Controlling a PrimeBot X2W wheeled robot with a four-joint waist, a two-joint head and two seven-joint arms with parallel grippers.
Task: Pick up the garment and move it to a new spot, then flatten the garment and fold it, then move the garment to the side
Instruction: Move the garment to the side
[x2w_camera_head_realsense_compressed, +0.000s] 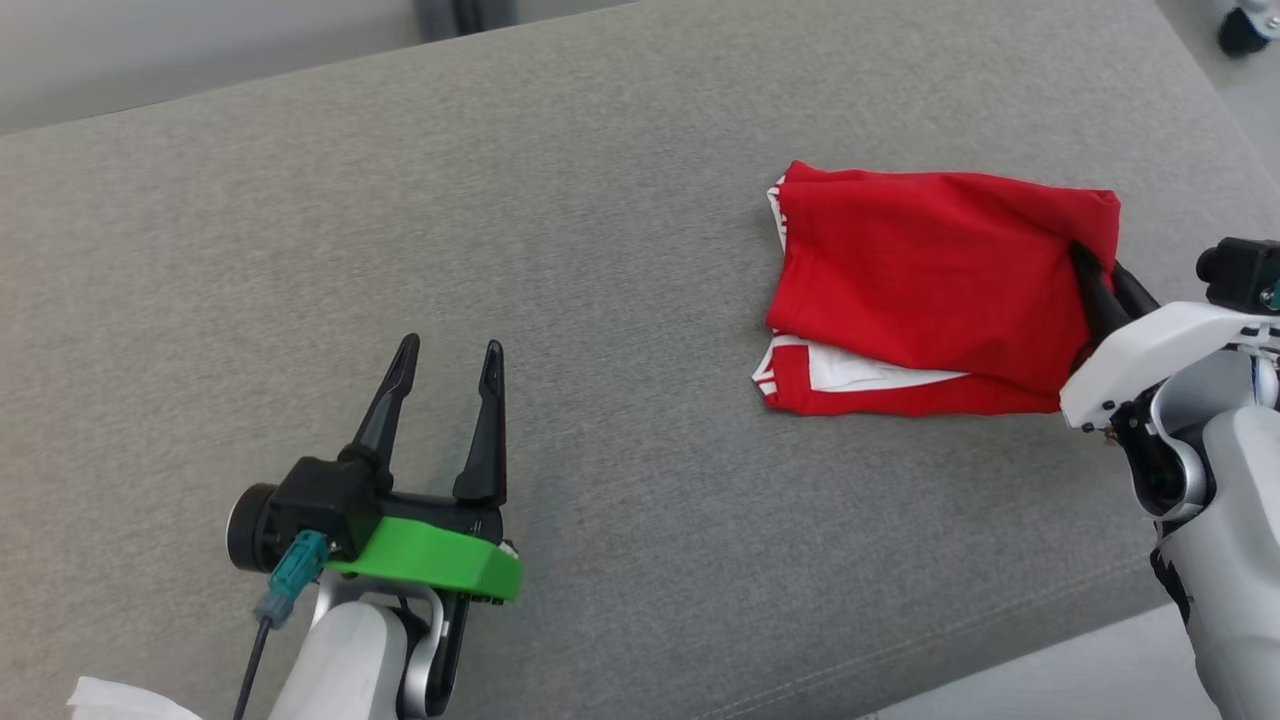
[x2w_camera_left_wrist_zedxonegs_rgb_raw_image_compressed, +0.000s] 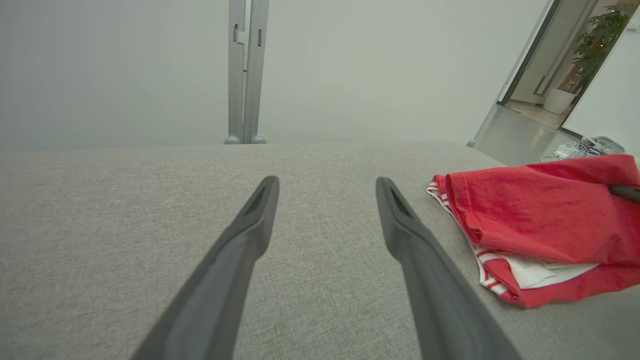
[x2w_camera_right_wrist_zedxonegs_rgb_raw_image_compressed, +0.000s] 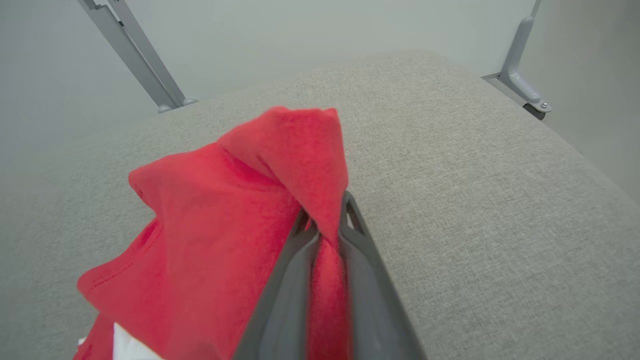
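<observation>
Grey fabric bench (x2w_camera_head_realsense_compressed: 620, 250) across the head view, pale floor beyond its far edge. On the right half, red garment (x2w_camera_head_realsense_compressed: 920, 270) with white trim, folded into a rough rectangle. Right side lifted off the upholstery. At its right edge, right gripper (x2w_camera_head_realsense_compressed: 1098, 262), jaws clenched on the top layer near the far corner. Lower left, left gripper (x2w_camera_head_realsense_compressed: 450, 350) on a green mount, jaws released and spread wide, well apart from the garment.

From the left wrist: same bench (x2w_camera_left_wrist_zedxonegs_rgb_raw_image_compressed: 125, 200), spread jaws of the left gripper (x2w_camera_left_wrist_zedxonegs_rgb_raw_image_compressed: 327, 182) reaching over bare fabric. Off to the right, the garment (x2w_camera_left_wrist_zedxonegs_rgb_raw_image_compressed: 540, 210), red layer over a white one with a striped hem. At the far right edge, a dark fingertip (x2w_camera_left_wrist_zedxonegs_rgb_raw_image_compressed: 625, 192) against the red, probably the right gripper's, too clipped to be sure. Behind, grey metal post (x2w_camera_left_wrist_zedxonegs_rgb_raw_image_compressed: 245, 70), pale wall, doorway with a potted plant (x2w_camera_left_wrist_zedxonegs_rgb_raw_image_compressed: 595, 45).

From the right wrist: jaws of the right gripper (x2w_camera_right_wrist_zedxonegs_rgb_raw_image_compressed: 325, 212) pinched shut on a red fold of the garment (x2w_camera_right_wrist_zedxonegs_rgb_raw_image_compressed: 215, 225), cloth peaked just above the tips. Spreads from there to the lower left over the bench (x2w_camera_right_wrist_zedxonegs_rgb_raw_image_compressed: 475, 200), with a white patch at the bottom edge.
</observation>
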